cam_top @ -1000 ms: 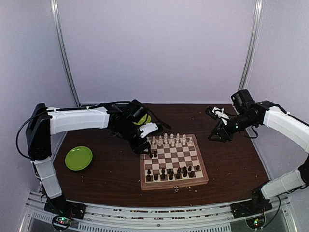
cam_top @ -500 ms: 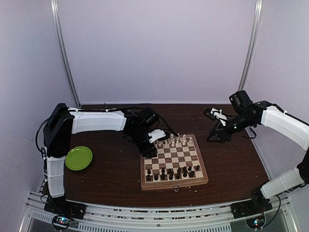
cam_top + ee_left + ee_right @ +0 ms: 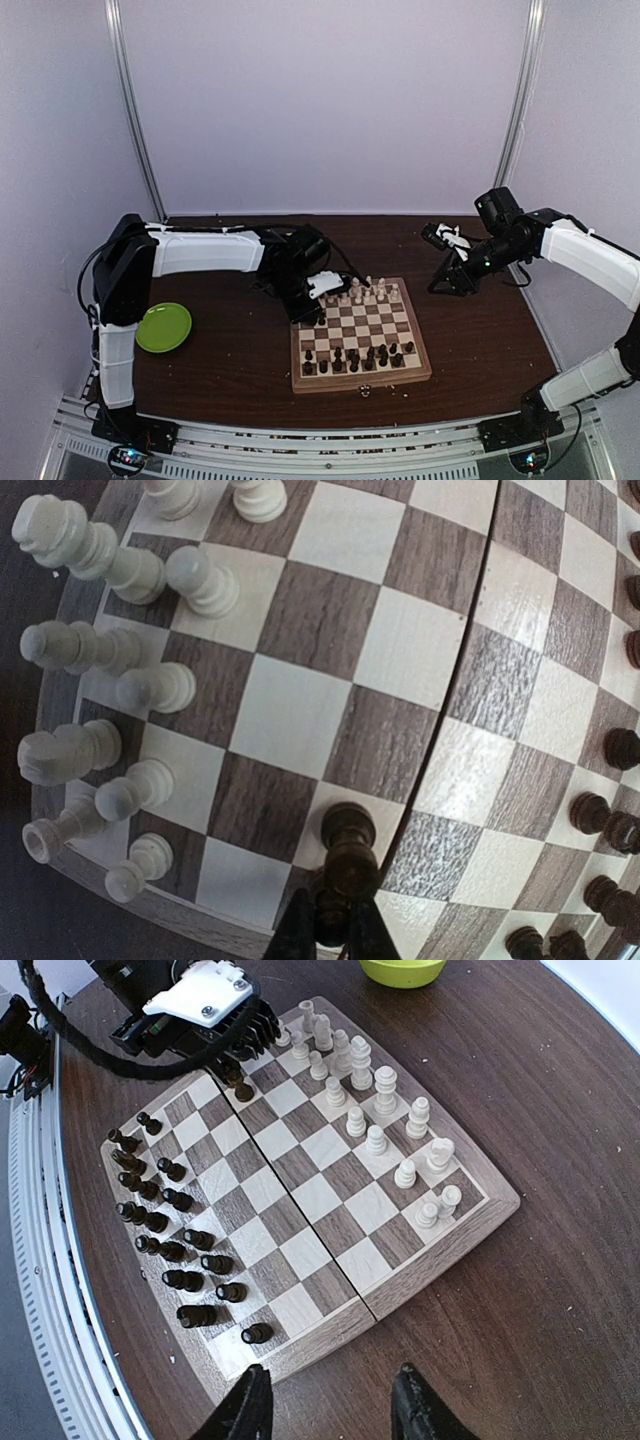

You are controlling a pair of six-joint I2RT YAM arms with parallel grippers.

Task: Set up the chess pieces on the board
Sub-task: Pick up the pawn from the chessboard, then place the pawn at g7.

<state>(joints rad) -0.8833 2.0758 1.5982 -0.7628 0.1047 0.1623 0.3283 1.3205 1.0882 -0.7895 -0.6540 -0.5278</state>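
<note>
One of two neighbouring dark pieces (image 3: pixel 348 845) is standing upright over a dark square of the chessboard (image 3: pixel 362 383). The square is just beside the centre fold, in the column along the board's left edge. The left gripper (image 3: pixel 333 925) is clenching this piece, its two black fingers pinching it from either side low on the stem. Whether the base is touching the square cannot be told from these views.

The cream pieces (image 3: pixel 360 292) are lining the far side of the board in two loose rows. The dark pieces (image 3: pixel 355 358) are gathering in two uneven rows along the near side. The middle squares between the two camps are lying bare apart from the piece being gripped and the dark piece beside it. The board itself is lying open and flat near the middle of the dark brown worktop (image 3: pixel 220 360), its pale rim facing the arm bases.

Off the board's right side, the right gripper (image 3: pixel 330 1410) is hanging released above the worktop. Its fingers are spread with nothing between them, and it is keeping well apart from the board and every piece.

A lime-green plate (image 3: pixel 163 327) is sitting on the worktop well to the left of the board, near the left arm's upright link. A lime-green bowl (image 3: pixel 402 970) is resting just beyond the board's far edge, showing only in part in the right wrist view.
</note>
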